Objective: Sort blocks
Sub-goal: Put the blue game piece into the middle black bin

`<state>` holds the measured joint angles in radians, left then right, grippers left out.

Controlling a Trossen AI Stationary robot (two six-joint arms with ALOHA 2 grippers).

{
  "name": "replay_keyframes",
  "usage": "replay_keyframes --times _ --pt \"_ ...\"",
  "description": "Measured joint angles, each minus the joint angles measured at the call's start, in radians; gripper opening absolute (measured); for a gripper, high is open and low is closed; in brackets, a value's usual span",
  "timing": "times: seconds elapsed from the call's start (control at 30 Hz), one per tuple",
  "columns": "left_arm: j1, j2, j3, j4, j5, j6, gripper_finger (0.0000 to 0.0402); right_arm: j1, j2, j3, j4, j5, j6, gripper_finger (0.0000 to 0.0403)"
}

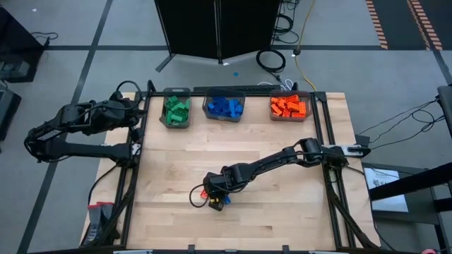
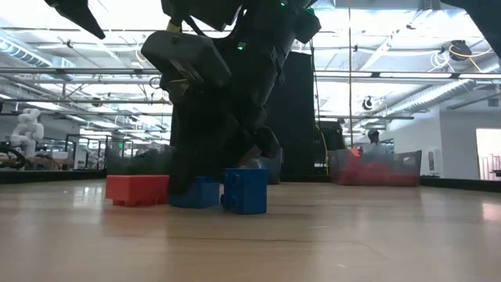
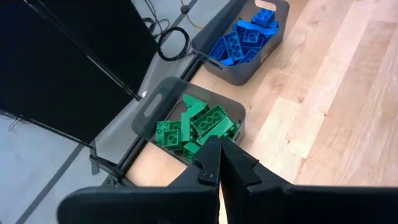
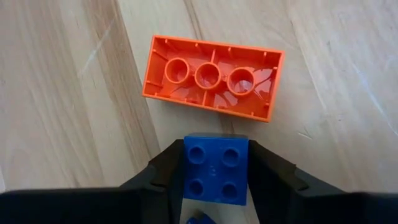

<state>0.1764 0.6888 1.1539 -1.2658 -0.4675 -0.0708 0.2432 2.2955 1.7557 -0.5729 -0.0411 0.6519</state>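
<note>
The right gripper (image 4: 216,180) reaches down to the wooden table (image 1: 282,204), its two dark fingers drawn in against the sides of a small blue block (image 4: 216,169), studs up, so that the brick sits squarely between them with no gap showing. Just beyond the fingertips lies an orange block (image 4: 212,77), turned hollow side up and apart from the claw. From table height, a second blue block (image 2: 244,190) stands just beside the gripper, on the side away from the orange one.

Well beyond the claw, along the table's far edge, three bins already hold the bulk of the sorting: the green bin (image 1: 176,111), the blue bin (image 1: 224,108) and the orange bin (image 1: 289,108), each heaped with bricks of one colour. By the look of it, the job is nearly finished, with only this small cluster left on the table.

The left gripper (image 3: 219,167) waits to the left of the green bin, fingers together and empty.
</note>
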Motion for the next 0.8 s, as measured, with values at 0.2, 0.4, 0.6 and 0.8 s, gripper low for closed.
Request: replay_keyframes --times 0.2,0.4,0.6,0.8 --pt "0.000 0.000 0.000 0.000 0.000 0.000 0.0000 -0.007 -0.001 0.000 -0.006 -0.013 -0.017 0.0129" --pt "0.000 0.000 0.000 0.000 0.000 0.002 0.0000 -0.023 -0.033 -0.004 -0.082 0.001 -0.044 0.0130" --pt "0.000 0.000 0.000 0.003 -0.001 0.006 0.0000 -0.052 -0.100 -0.004 -0.102 0.023 -0.073 0.0130" --pt "0.000 0.000 0.000 0.010 -0.001 0.006 0.0000 -0.091 -0.155 -0.003 -0.136 0.024 -0.108 0.0130"
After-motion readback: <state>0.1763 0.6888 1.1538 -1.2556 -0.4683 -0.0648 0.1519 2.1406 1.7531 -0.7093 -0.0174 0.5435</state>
